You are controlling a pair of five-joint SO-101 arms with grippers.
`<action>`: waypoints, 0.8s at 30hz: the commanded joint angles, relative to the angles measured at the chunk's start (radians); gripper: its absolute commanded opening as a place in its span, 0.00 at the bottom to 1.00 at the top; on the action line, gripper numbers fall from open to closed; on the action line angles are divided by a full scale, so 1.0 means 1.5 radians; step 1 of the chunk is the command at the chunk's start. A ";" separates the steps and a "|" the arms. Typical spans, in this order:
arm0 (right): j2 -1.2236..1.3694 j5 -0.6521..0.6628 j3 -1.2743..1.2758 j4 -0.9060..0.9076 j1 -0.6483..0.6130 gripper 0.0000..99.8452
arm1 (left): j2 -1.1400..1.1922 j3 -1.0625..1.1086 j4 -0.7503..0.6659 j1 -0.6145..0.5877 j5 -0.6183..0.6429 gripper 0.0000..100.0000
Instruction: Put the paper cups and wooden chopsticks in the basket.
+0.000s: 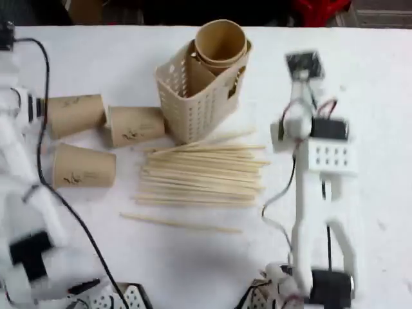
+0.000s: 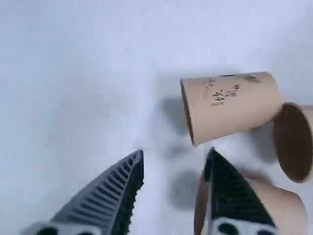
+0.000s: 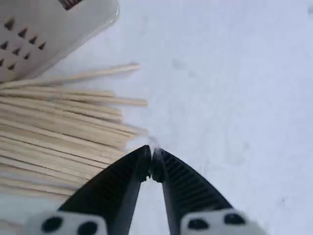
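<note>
At nine o'clock on the table (image 1: 373, 71), the left gripper (image 2: 174, 154) is spread wide, empty. I think these paper cups (image 1: 84, 166) are light and squashy; pinch a rim softly. Meanwhile the right gripper (image 3: 150, 159) is closed, empty.

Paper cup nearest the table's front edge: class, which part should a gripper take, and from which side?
Probably pinch the paper cup across its side wall near mid-length, coming down from above: it lies on its side, rounded wall up, ends facing sideways.
</note>
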 commanded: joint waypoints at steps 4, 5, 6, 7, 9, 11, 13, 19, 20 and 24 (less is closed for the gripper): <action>-0.185 0.042 0.266 -0.113 -0.001 0.02 | 0.373 -0.419 0.136 -0.008 0.127 0.25; -0.205 0.041 0.294 -0.126 -0.001 0.02 | 0.415 -0.466 0.146 -0.008 0.149 0.25; -0.226 0.041 0.317 -0.137 -0.001 0.02 | 0.452 -0.508 0.154 -0.008 0.169 0.25; -0.246 0.041 0.344 -0.148 -0.001 0.02 | 0.488 -0.551 0.164 -0.008 0.187 0.25; -0.282 0.041 0.390 -0.170 -0.005 0.02 | 0.557 -0.629 0.178 -0.001 0.223 0.25; -0.315 0.041 0.427 -0.194 -0.005 0.02 | 0.619 -0.699 0.183 0.008 0.248 0.25; -0.342 0.041 0.450 -0.205 -0.005 0.02 | 0.673 -0.759 0.184 0.014 0.273 0.25; -0.406 0.041 0.506 -0.221 -0.006 0.02 | 0.778 -0.911 0.213 0.065 0.314 0.25; -0.413 0.041 0.520 -0.233 -0.006 0.02 | 0.788 -0.929 0.217 0.075 0.318 0.25; -0.430 0.041 0.566 -0.274 -0.006 0.02 | 0.816 -0.952 0.229 0.112 0.336 0.25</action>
